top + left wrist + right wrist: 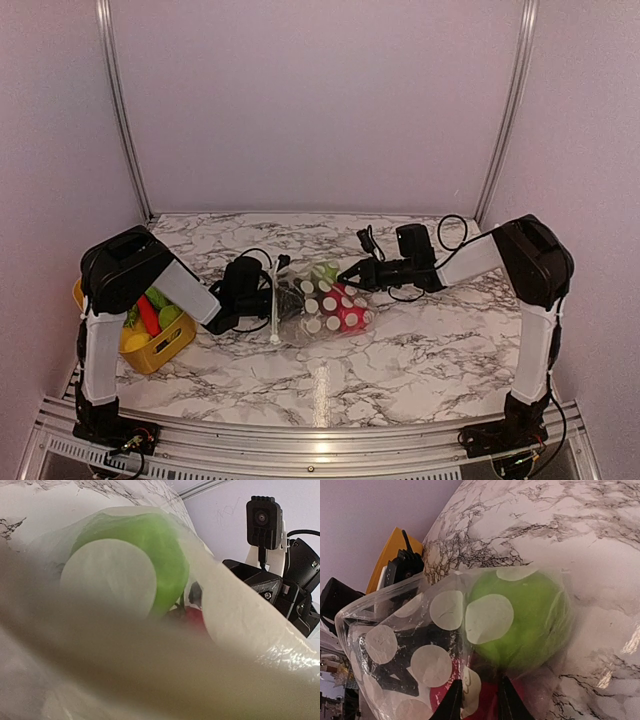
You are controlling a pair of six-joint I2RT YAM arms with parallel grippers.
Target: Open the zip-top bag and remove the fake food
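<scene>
The zip-top bag [325, 308], clear with pale dots, lies mid-table between both arms. Fake food shows through it: a green fruit [520, 622] and a red piece [492, 700] below it. My right gripper [479, 705] reaches in from the right at the bag's upper edge [347, 277]. Its two dark fingertips [452, 702] stand close together with dotted bag film between them. My left gripper [268, 300] sits at the bag's left end by the white zip strip [274, 310]. Bag film presses over the left wrist view and hides its fingers; the green fruit [155, 545] shows through.
A yellow basket [172, 350] with more toy fruit, green, red and yellow, stands at the left table edge behind my left arm. Black cables [450, 232] loop in the air beside the right arm. The right arm's camera [264, 515] faces the left wrist.
</scene>
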